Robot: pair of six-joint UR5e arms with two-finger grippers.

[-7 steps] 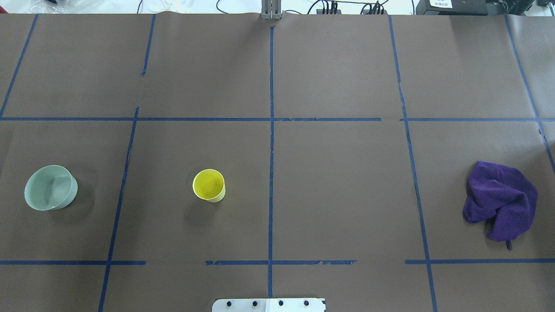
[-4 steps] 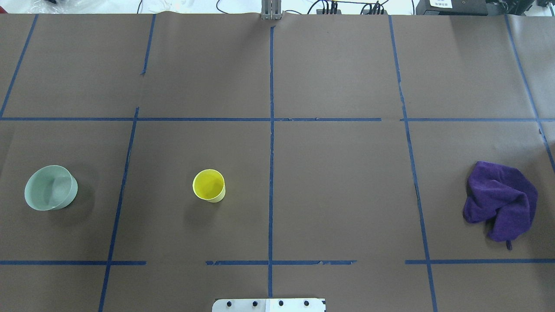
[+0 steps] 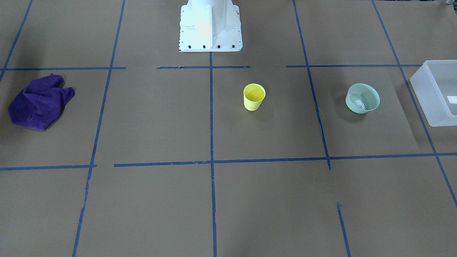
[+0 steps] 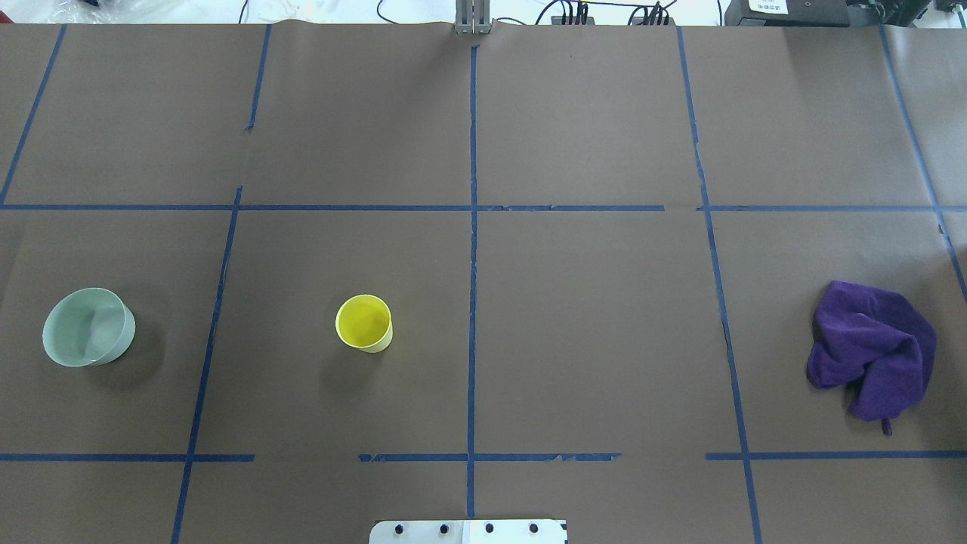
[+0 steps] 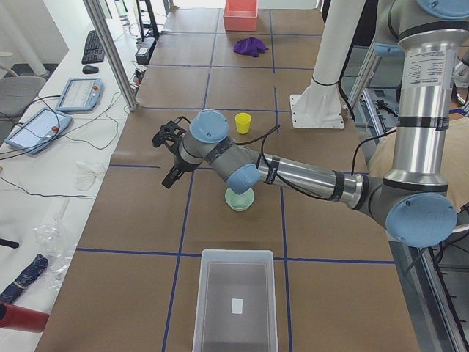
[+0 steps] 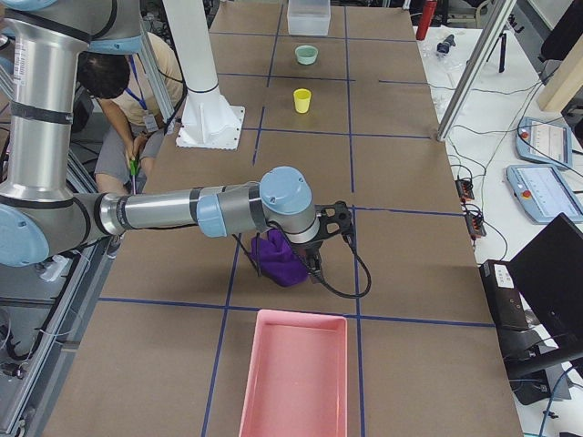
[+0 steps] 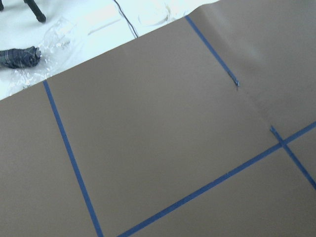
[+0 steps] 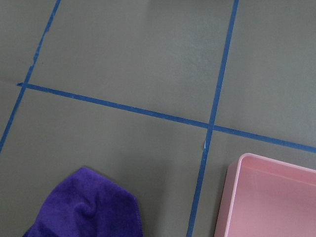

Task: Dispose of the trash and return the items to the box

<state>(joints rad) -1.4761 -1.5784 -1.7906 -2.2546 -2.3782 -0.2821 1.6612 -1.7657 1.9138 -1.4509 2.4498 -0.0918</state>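
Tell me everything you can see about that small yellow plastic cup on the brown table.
The small bright yellow plastic cup has smooth tapered sides, wider at the open rim than at the base. It stands upright, mouth up, and looks empty. It rests on the brown paper-covered table, just to the robot's left of the central blue tape line. Nothing else touches it; the pale mint-green bowl sits well apart, farther to the robot's left.

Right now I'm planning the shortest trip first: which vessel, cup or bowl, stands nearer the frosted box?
The mint-green bowl. It sits between the frosted box and the yellow cup, which stands farther off, by the centre tape line.
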